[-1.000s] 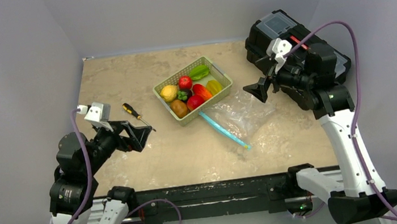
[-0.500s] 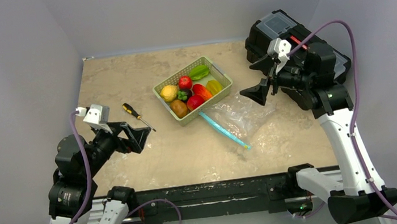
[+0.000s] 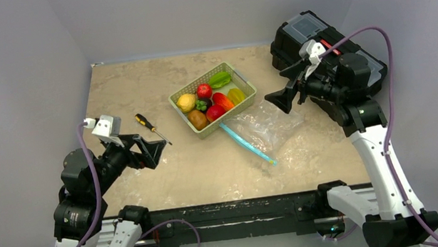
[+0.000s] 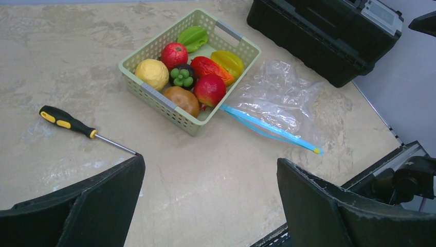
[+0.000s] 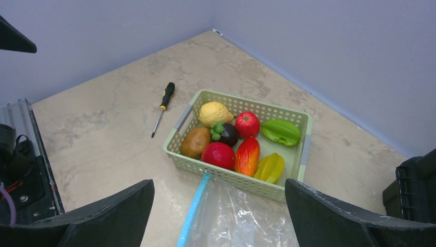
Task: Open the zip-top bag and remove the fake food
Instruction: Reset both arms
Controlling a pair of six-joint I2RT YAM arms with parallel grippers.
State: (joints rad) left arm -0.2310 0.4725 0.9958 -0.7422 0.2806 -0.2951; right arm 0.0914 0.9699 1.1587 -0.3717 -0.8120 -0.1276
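The zip-top bag (image 3: 265,125) lies flat on the table, just right of the green basket (image 3: 246,102). It looks empty, and its light-blue zipper strip (image 3: 248,144) runs along its near-left edge. It also shows in the left wrist view (image 4: 280,98) and the right wrist view (image 5: 247,218). The fake food (image 3: 215,112) sits in the basket: several red, yellow, green, orange and brown pieces. My left gripper (image 3: 154,149) is open and empty, hovering near the table's left front. My right gripper (image 3: 283,86) is open and empty, raised above the bag's far right side.
A yellow-and-black-handled screwdriver (image 3: 151,127) lies left of the basket, just beyond my left gripper. A black toolbox (image 3: 303,32) stands at the back right, behind my right arm. Grey walls close in the table on three sides.
My right gripper has tilted a little. My left gripper has drawn back a touch towards its base. Bag, basket and food have not moved.
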